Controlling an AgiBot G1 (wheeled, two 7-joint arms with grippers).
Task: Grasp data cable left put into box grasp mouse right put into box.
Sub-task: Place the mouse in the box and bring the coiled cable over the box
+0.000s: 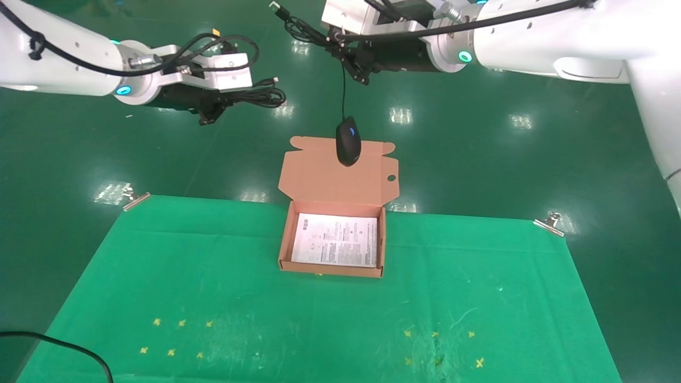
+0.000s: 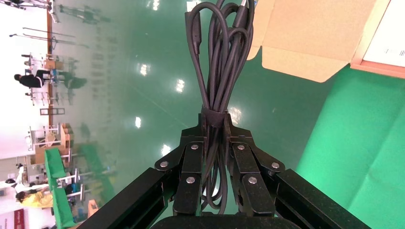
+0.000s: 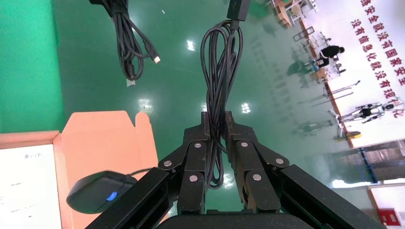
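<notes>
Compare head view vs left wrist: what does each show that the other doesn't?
Head only: the right end effector shut on the mouse's cord, the mouse dangling before the box lid, and the leaflet's full page. Left wrist only: a close look at the left end effector clamped on the banded middle of the data cable. Both: that cable bundle, the cardboard lid, the green cloth.

The box [image 1: 334, 240] is a shallow orange-brown carton; it sits open at the far middle of the green cloth, lid flap standing up at 12 o'clock, a white printed leaflet lying flat inside; the mouse [image 1: 348, 141], black and oval, hangs in the air by its thin cord in front of the flap; the cable [image 1: 259, 97], a black looped bundle, is held aloft at 10 o'clock from the box.
</notes>
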